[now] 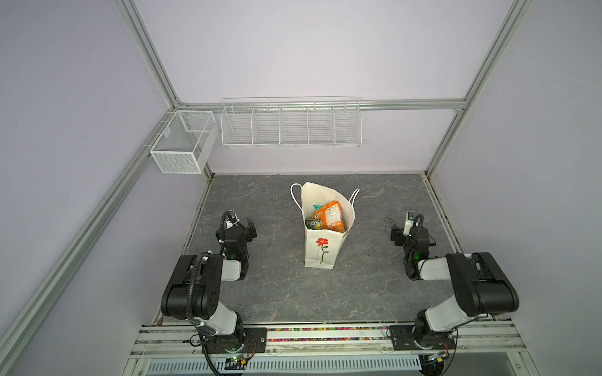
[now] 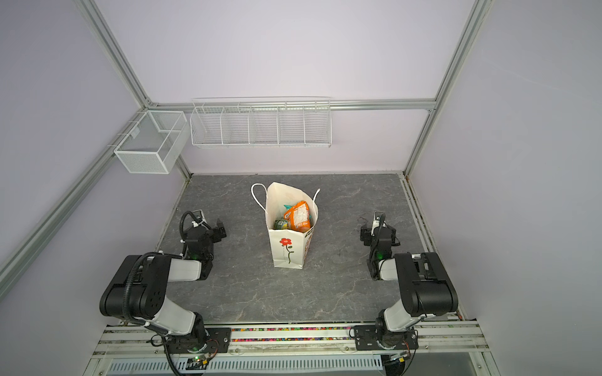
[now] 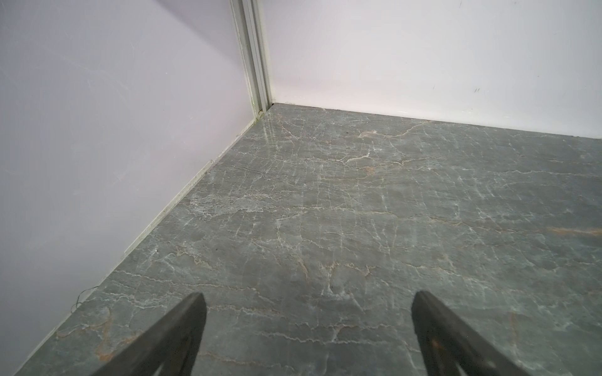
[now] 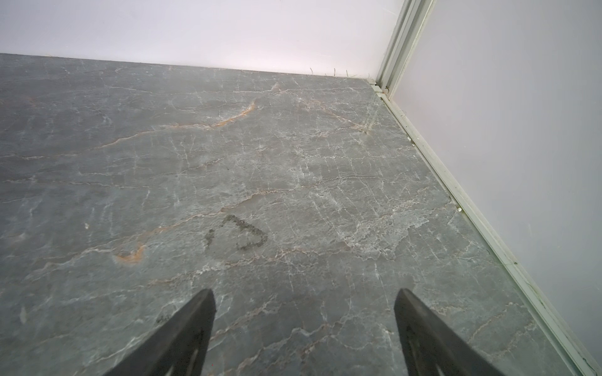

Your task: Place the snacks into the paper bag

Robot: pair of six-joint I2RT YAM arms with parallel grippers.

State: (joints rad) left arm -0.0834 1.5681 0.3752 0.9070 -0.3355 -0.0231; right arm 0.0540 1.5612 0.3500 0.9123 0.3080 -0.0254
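A: Top views. The paper bag (image 1: 321, 250) stands upright mid-table (image 1: 277, 293), mouth open. An orange packet (image 1: 330, 216) sits high inside it, with a green packet (image 1: 313, 224) and a teal corner (image 1: 316, 206) beside it. Same in the paired view: paper bag (image 2: 286, 250), orange packet (image 2: 298, 216). I see no packets loose on the table.

B: All seven in?

A: Can't count them; the rest are hidden below. The left gripper (image 1: 249, 228) and right gripper (image 1: 398, 235) sit well apart from the bag, one on each side.

B: Left wrist view?

A: The left gripper (image 3: 308, 299) has its jaws spread wide and holds nothing. Bare table below.

B: Right wrist?

A: The right gripper (image 4: 304, 296) is also spread and empty, over a dark smudge (image 4: 237, 232).

B: Risks?

A: My judgement: the bag is tall, light and unsupported, so an arm sweeping inward could tip it. The orange packet near the rim would likely spill first. The cord handles (image 1: 294, 195) could snag a finger.
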